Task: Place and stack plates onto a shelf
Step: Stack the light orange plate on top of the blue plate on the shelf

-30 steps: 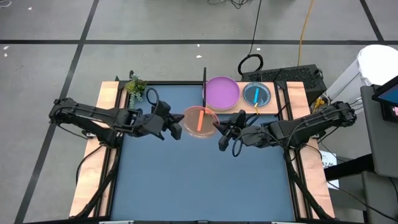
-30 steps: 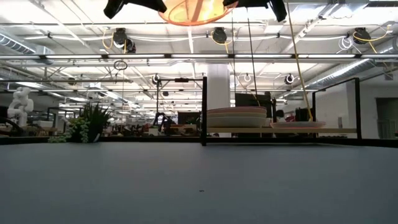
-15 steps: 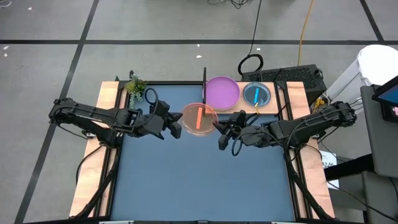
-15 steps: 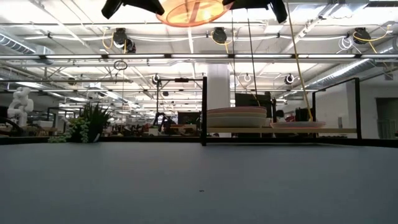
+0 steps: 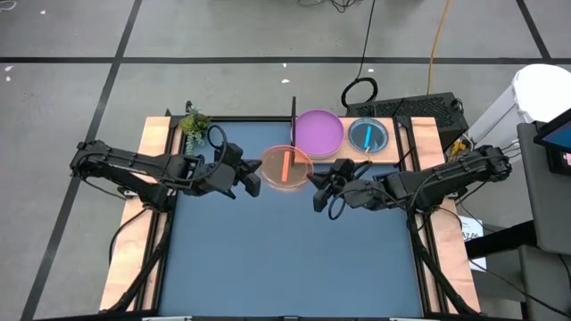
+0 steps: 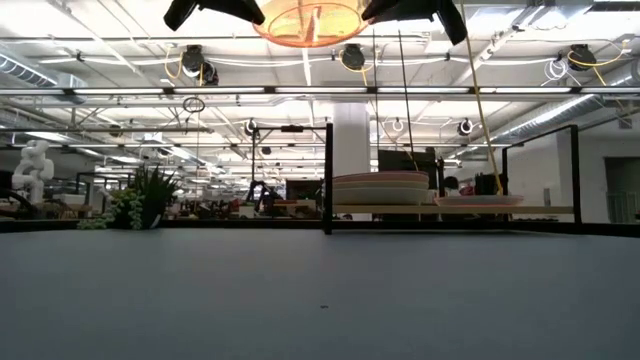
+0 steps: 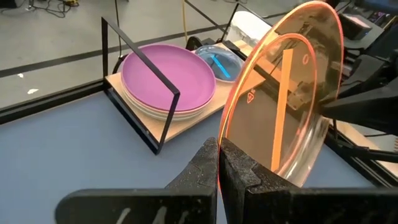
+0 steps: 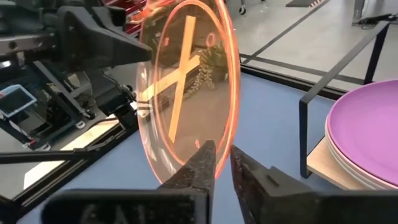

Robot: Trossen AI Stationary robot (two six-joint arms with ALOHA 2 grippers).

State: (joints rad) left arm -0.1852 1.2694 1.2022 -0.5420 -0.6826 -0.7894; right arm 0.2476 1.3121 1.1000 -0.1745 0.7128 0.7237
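A translucent orange dish (image 5: 285, 167) hangs in the air above the dark blue mat (image 5: 285, 259), between my two grippers. My left gripper (image 5: 258, 173) is shut on its left rim. My right gripper (image 5: 313, 181) closes on the opposite rim. At the far edge the shelf's wooden board (image 5: 346, 150) carries a stack of plates topped by a purple one (image 5: 318, 131), next to a cyan dish (image 5: 368, 135). The shelf's black upright panel (image 5: 293, 120) stands at its left end. My left gripper pinches the orange dish's rim (image 7: 225, 146) between its two fingers, coming from the table's left. The dish is lifted clear of the mat and tilted. My right gripper has the opposite rim (image 8: 219, 144) between its two fingers (image 8: 202, 158), coming from the table's right.
A small green plant (image 5: 194, 122) stands at the far left corner. Thin black frame rails (image 5: 409, 147) edge the shelf and the mat's sides. The mat's near half (image 6: 320, 300) lies flat below the arms.
The orange dish, held in the air between both grippers, has shifted a little toward the table's far edge and tipped so that it looks rounder from above. Both arms have stayed where they were.
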